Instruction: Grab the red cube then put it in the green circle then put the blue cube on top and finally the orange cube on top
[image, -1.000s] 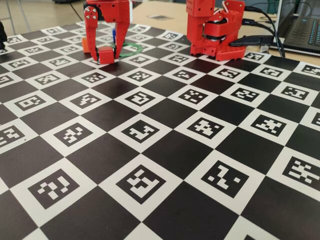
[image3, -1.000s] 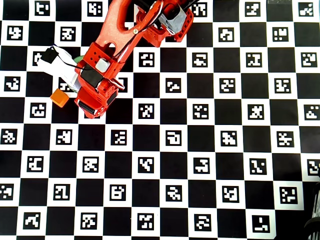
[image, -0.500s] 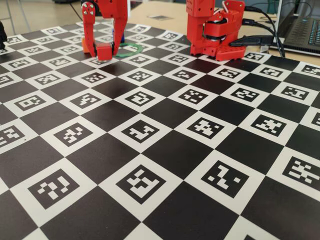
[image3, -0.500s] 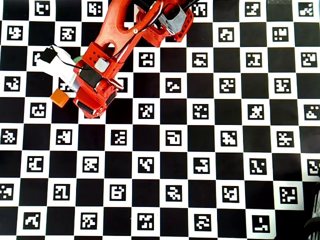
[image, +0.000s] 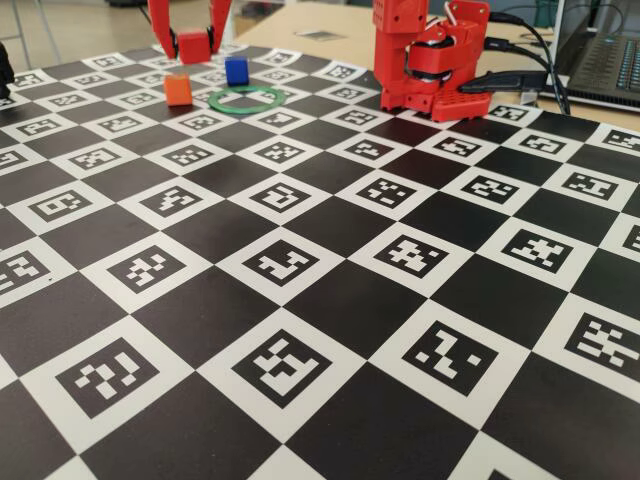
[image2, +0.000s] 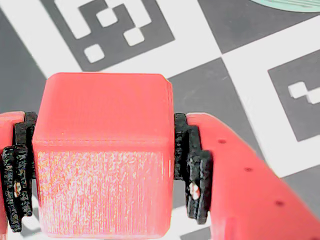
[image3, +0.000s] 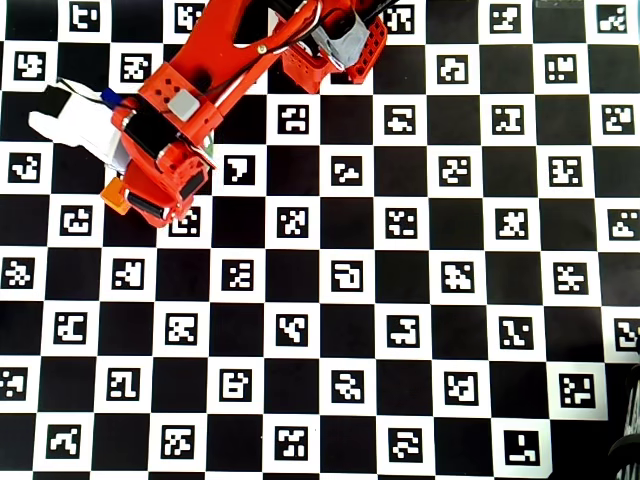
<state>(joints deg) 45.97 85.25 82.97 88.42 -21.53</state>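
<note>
**Red cube held above the checkered tabletop**

While my pincer (image2: 102, 170) hung clear of the tabletop (image: 330, 290), it was clamped on the red cube (image2: 102, 160) — in the wrist view the dark pads (image2: 192, 170) pressed flat against the cube's left and right faces, and the cube filled about a third of the picture. In the fixed view I held the red cube (image: 193, 45) up near the top edge, raised above the surface, with my two red fingers rising out of the frame on either side of it.

Below and a little forward of it in that view sat the orange cube (image: 178, 89), resting on the board. The blue cube (image: 236, 70) stood to the right of the orange one, apart from it, also on the board. The green circle (image: 246, 99) lay flat just in front of the blue cube, its centre showing only the checkered pattern — none of the three cubes was inside it. A pale green arc of the ring (image2: 290, 4) showed at the top right corner of the wrist view.

From overhead my arm (image3: 200, 90) covered most of that corner; only a sliver of the orange cube (image3: 113, 195) peeked out at its left side. My red base (image: 430, 60) stood to the right of the ring in the fixed view.
</note>
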